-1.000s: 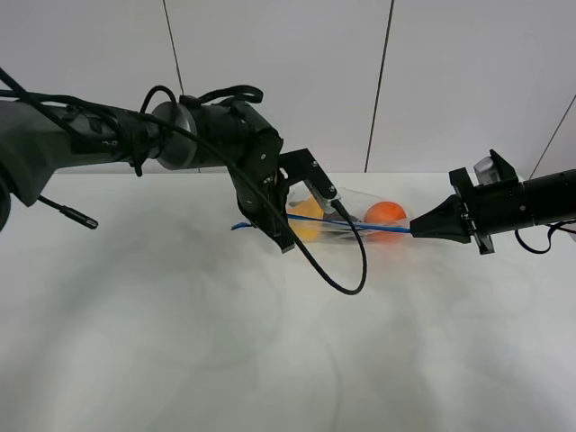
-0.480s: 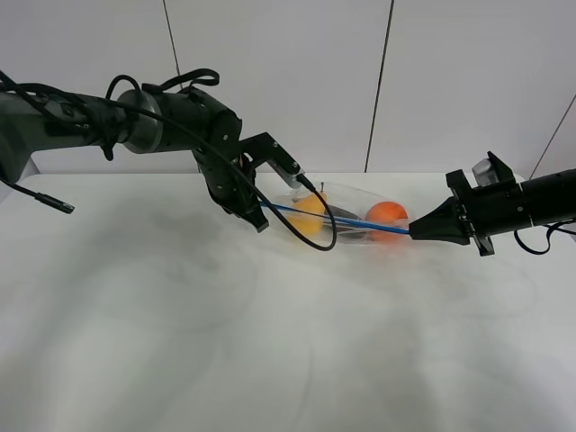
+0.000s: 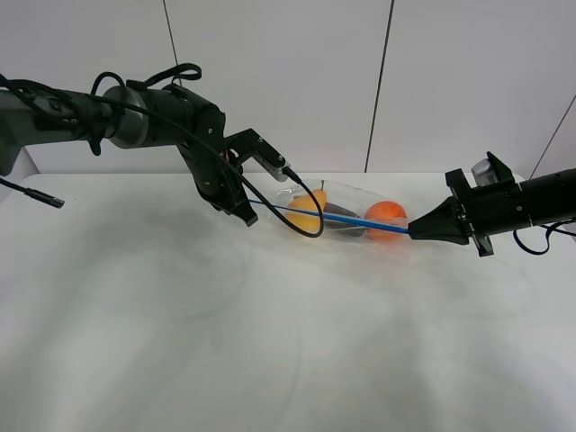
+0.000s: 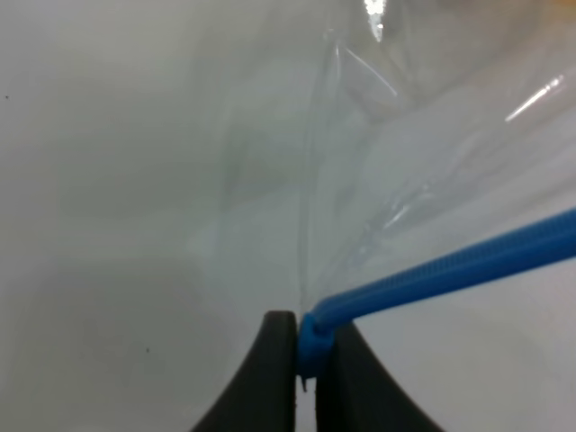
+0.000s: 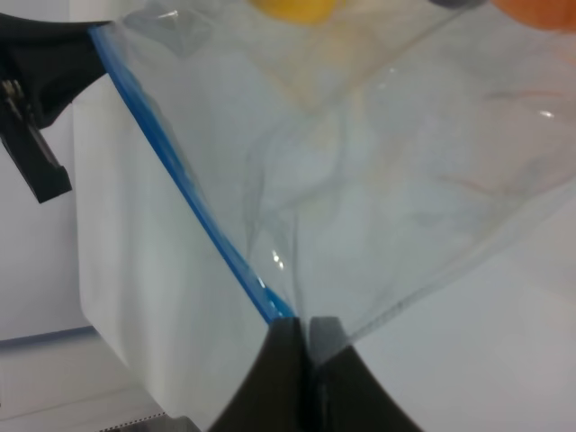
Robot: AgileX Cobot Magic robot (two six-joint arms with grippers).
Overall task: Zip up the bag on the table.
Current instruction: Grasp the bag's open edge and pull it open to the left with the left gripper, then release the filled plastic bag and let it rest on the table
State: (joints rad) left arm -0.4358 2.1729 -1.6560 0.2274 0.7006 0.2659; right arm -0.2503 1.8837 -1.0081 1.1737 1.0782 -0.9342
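over the table (image 3: 270,360), left tool (image 3: 248,218) and right tool (image 3: 414,231) pinch the zipper strip (image 3: 355,220) of the bag (image 3: 346,196).

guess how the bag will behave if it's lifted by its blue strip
Likely floppy: the bag is thin, creased clear film, and only the blue strip, pulled taut between the left pincer and right pincer, looks straight. Probably bottom-heavy and saggy, since the pear and orange ball sit loose inside and may roll.

Clear bag (image 3: 351,198) w/ blue zip (image 3: 360,222), white table (image 3: 180,342).
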